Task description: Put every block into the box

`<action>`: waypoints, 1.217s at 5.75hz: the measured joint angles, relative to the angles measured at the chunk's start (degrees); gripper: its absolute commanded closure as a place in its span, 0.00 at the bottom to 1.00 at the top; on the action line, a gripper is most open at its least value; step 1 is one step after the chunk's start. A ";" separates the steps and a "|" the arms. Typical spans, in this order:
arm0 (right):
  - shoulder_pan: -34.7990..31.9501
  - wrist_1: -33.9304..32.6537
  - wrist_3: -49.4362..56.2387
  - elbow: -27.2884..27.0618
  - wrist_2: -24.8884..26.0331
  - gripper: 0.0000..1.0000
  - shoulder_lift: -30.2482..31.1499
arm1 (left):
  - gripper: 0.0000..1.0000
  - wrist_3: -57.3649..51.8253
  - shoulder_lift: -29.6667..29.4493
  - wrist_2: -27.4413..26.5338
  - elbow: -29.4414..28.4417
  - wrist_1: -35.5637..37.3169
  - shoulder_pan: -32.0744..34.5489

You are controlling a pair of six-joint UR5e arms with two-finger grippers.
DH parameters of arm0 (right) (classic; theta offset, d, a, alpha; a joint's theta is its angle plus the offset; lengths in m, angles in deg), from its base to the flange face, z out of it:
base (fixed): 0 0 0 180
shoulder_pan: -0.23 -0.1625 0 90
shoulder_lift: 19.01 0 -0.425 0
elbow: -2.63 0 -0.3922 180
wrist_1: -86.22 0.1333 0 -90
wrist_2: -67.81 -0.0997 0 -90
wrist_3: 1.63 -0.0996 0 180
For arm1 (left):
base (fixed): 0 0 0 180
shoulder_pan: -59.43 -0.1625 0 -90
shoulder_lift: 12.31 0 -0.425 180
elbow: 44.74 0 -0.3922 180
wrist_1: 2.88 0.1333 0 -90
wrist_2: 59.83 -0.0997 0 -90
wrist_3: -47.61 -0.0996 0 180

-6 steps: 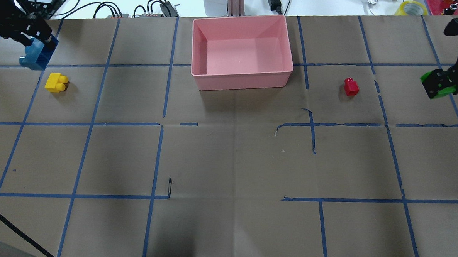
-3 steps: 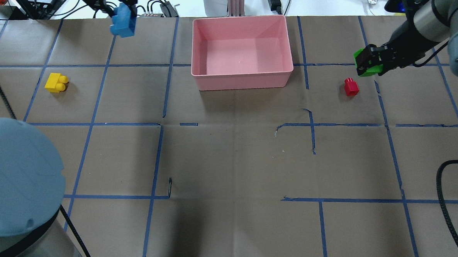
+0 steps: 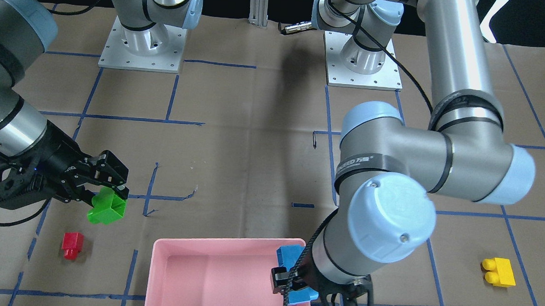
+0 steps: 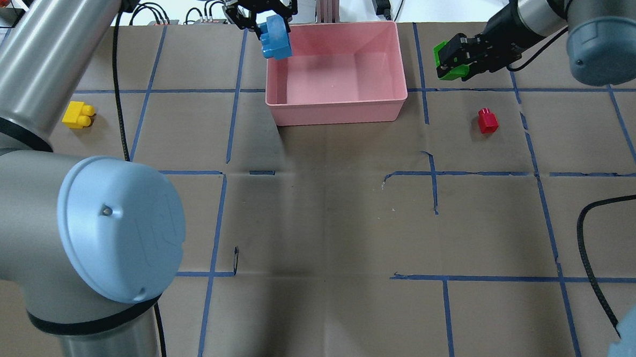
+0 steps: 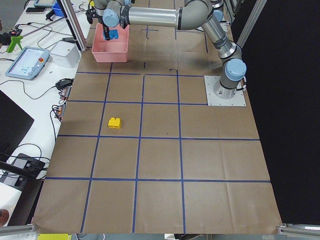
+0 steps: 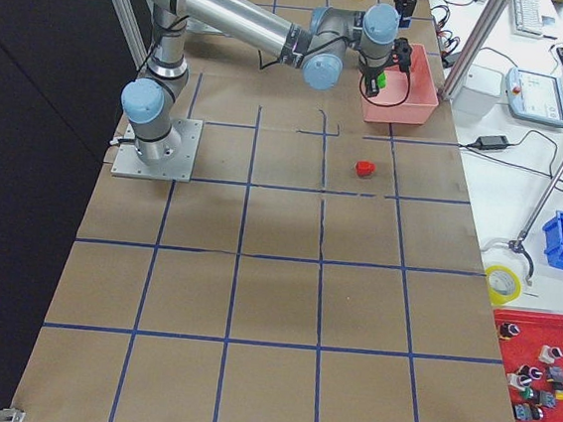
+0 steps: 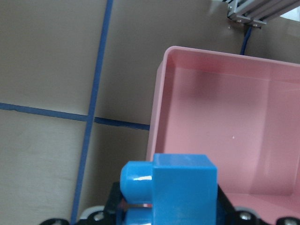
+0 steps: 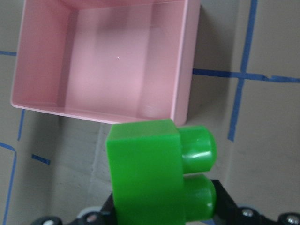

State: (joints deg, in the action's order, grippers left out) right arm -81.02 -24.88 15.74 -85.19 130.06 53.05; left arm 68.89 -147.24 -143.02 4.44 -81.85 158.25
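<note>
The pink box (image 4: 334, 107) stands empty at the table's far middle; it also shows in the front view (image 3: 164, 264) and both wrist views (image 7: 225, 131) (image 8: 108, 61). My left gripper (image 4: 271, 29) is shut on the blue block (image 4: 276, 37) (image 7: 168, 190) (image 3: 290, 259) and holds it in the air over the box's left wall. My right gripper (image 4: 455, 58) is shut on the green block (image 4: 447, 69) (image 8: 150, 173) (image 3: 106, 208), in the air just right of the box. The red block (image 4: 487, 121) (image 3: 71, 245) and the yellow block (image 4: 77, 115) (image 3: 498, 271) lie on the table.
Brown paper with a blue tape grid covers the table (image 4: 321, 227). Cables and devices (image 4: 218, 10) lie beyond the far edge. My left arm's elbow (image 4: 112, 228) fills the near left of the overhead view.
My left gripper has carried the blue block rightward, from the far left to the box's left wall. My right gripper has carried the green block leftward toward the box's right side.
</note>
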 measured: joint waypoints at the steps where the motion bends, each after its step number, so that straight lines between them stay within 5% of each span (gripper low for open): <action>1: -1.98 -0.43 -1.18 3.33 -3.18 0.94 -3.22 | 0.67 2.21 -2.82 -0.02 0.05 3.57 1.67; 2: -3.84 -1.25 -1.67 6.92 -5.78 0.94 -6.78 | 0.03 2.91 -3.88 -0.04 0.34 5.28 2.35; 4: -6.29 -2.17 -2.29 13.93 -8.64 0.88 -13.07 | 0.01 2.65 -3.29 -0.07 0.81 5.66 1.90; 5: -7.02 -2.26 -2.33 17.06 -9.95 0.18 -15.91 | 0.01 1.08 -2.12 -0.08 0.88 4.52 0.06; 6: -7.62 -2.19 -2.84 18.95 -10.59 0.00 -17.91 | 0.00 -2.28 -0.12 -0.06 0.95 2.12 -3.12; 7: -8.24 -2.13 -3.98 19.20 -10.94 0.00 -18.58 | 0.00 -6.89 2.33 -0.02 1.03 -0.77 -6.78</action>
State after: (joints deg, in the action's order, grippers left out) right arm -89.26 -27.01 11.76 -66.00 119.11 34.47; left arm 62.01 -144.92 -143.04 5.47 -82.62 151.47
